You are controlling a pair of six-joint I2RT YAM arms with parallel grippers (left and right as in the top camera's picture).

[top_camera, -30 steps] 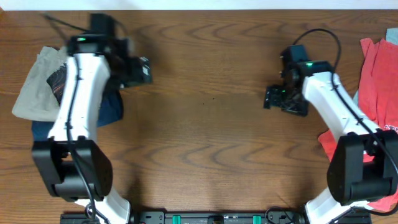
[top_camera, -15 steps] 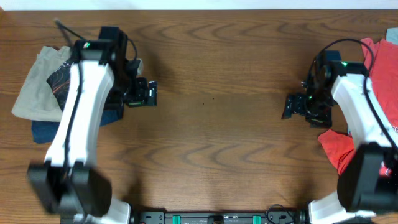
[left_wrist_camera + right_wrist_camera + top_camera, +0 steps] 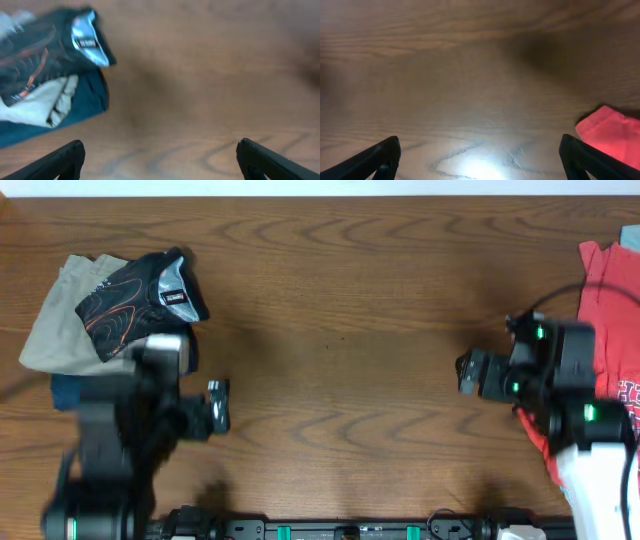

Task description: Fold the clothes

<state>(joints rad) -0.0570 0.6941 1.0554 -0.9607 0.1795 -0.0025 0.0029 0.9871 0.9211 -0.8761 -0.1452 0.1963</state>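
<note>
left end of table (image 3: 340, 290): black jersey (image 3: 130, 300) lay bunched on top of a small pile, orange contour lines up, grey inner collar turned toward table centre. under it khaki trousers (image 3: 50, 335) stuck out on the left side, navy garment (image 3: 68, 390) on the near side. left wrist view showed the same pile: jersey (image 3: 45, 45) over a khaki fold and navy cloth (image 3: 80, 105).

left gripper (image 3: 216, 408) sat near the pile, apart from it, over bare wood; arm blurred. fingers spread wide, nothing between them (image 3: 159, 157).

right gripper (image 3: 470, 372) was over bare wood just beside the red t-shirt (image 3: 605, 290). fingers spread wide and empty (image 3: 480, 155); a red corner (image 3: 612, 135) showed by one finger, not touching.
</note>
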